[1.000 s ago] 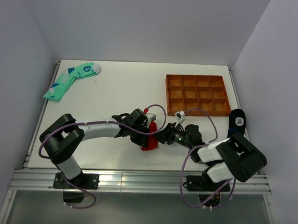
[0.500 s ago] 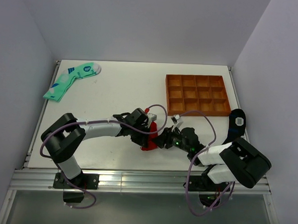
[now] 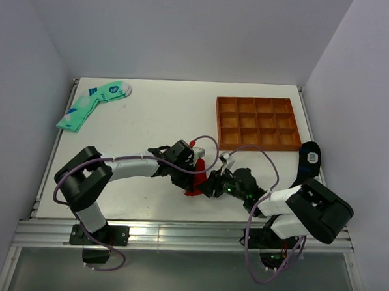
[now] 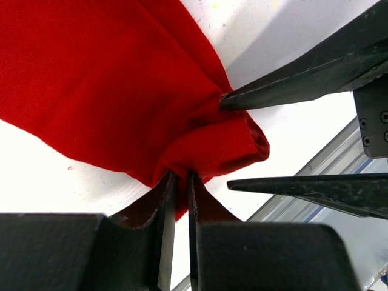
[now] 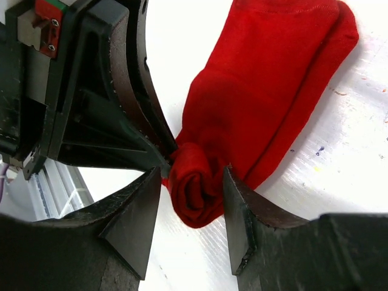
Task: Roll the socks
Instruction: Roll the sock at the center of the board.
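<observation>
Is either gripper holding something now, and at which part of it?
The left gripper pinches the socks at their rolled end. The right gripper only straddles that end, jaws open.

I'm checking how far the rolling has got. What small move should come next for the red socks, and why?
Probably the right gripper should turn the rolled end one more wrap toward the flat stretch of the socks. Only that end is rolled so far. The right gripper straddles it, and the left gripper pinches the fabric right beside it, which should steady the turn.
</observation>
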You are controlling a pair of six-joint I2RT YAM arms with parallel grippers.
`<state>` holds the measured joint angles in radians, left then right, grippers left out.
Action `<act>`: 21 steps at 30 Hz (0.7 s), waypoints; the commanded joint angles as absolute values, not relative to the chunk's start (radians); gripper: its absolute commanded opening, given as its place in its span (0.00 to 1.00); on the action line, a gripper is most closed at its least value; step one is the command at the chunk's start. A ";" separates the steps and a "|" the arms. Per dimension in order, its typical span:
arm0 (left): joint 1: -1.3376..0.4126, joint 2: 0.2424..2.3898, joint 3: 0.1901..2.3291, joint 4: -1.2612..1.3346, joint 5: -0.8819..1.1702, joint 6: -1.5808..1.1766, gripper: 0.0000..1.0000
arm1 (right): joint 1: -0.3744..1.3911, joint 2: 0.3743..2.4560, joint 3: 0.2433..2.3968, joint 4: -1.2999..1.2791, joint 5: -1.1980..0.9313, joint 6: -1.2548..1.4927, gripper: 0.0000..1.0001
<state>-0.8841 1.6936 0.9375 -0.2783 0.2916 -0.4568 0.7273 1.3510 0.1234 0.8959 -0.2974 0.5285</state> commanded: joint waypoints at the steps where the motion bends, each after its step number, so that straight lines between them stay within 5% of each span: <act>1: -0.888 1.747 0.922 -0.354 0.275 -0.422 0.00 | 0.739 1.358 0.146 0.904 -0.261 0.494 0.52; 8: -0.888 1.749 0.916 -0.330 0.285 -0.436 0.00 | 0.742 1.365 0.181 0.792 -0.204 0.511 0.41; 13: -0.888 1.743 0.899 -0.310 0.281 -0.459 0.01 | 0.742 1.381 0.209 0.723 -0.158 0.548 0.13; 21: -0.888 1.657 0.864 -0.236 0.178 -0.583 0.28 | 0.741 1.330 0.227 0.540 -0.063 0.600 0.04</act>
